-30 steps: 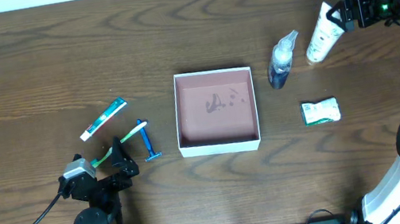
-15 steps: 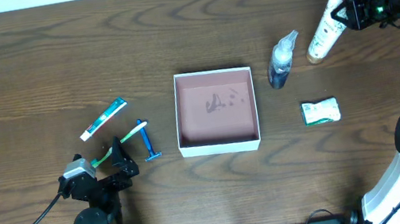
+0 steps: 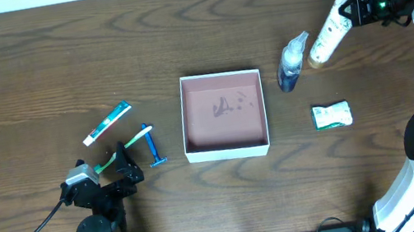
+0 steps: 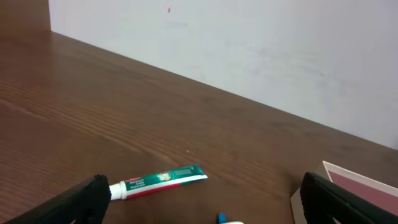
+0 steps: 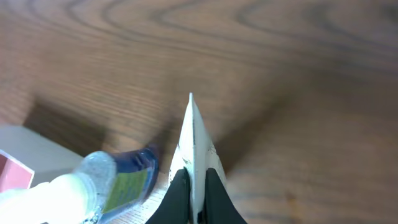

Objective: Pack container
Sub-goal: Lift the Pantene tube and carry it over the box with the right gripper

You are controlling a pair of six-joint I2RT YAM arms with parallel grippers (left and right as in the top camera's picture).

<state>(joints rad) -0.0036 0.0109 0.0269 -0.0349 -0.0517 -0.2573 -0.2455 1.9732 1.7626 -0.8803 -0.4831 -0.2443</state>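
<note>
Container: set at the middle of the surface, open side up (dark scribbles are seen on its reddish floor).
Right hand: closed on the flat crimped end of a white tube at the far right corner; a spray bottle lies near.
Left hand: spread wide, nothing held; a toothbrush and a razor lie beside it.

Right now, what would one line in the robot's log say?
container: empty | right gripper: shut on white tube, right of container | left gripper: open, holding nothing, beside toothbrush
</note>
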